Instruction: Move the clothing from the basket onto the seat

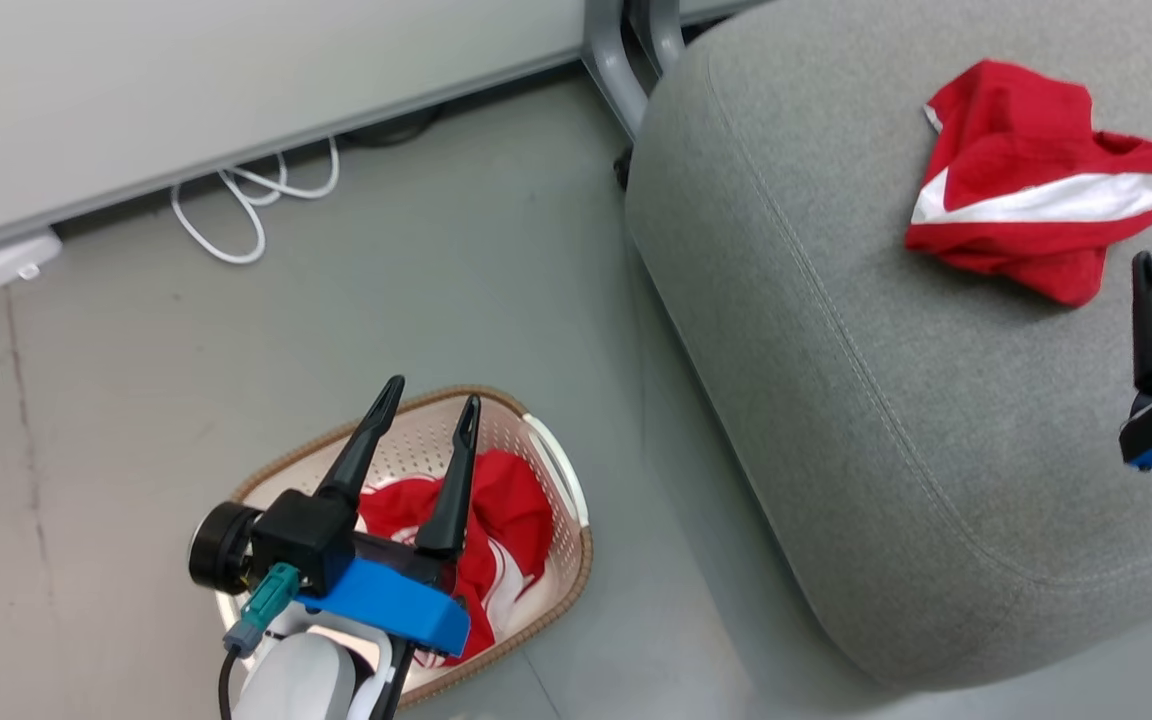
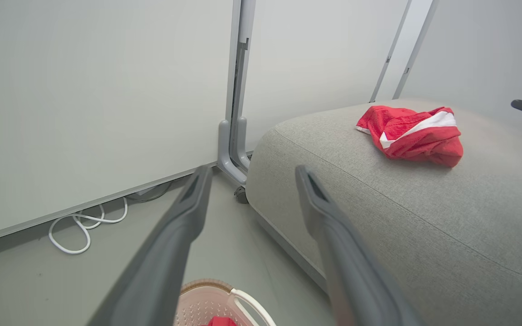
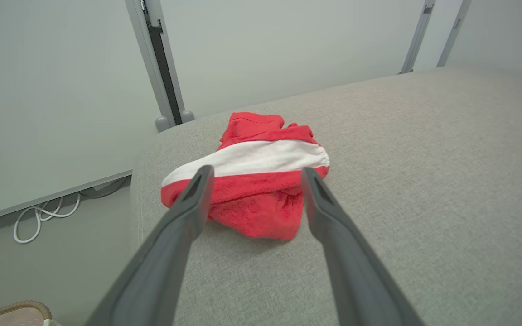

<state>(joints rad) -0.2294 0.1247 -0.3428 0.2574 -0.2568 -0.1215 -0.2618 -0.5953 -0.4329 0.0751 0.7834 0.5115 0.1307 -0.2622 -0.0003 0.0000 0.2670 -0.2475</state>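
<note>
Below our left gripper (image 1: pixel 435 390), fingers apart and empty, one red garment (image 1: pixel 511 510) lies bunched in the basket (image 1: pixel 584 565), the second garment (image 1: pixel 1026 180) sits on the seat (image 1: pixel 836 350) just ahead of our spread right gripper (image 3: pixel 256 172); looks soft, light, limp, so we'd pinch a raised fold.

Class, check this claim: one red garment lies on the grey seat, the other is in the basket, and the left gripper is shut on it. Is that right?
Not quite. The left gripper is open and holds nothing, as the left wrist view shows; the rest stands.
</note>
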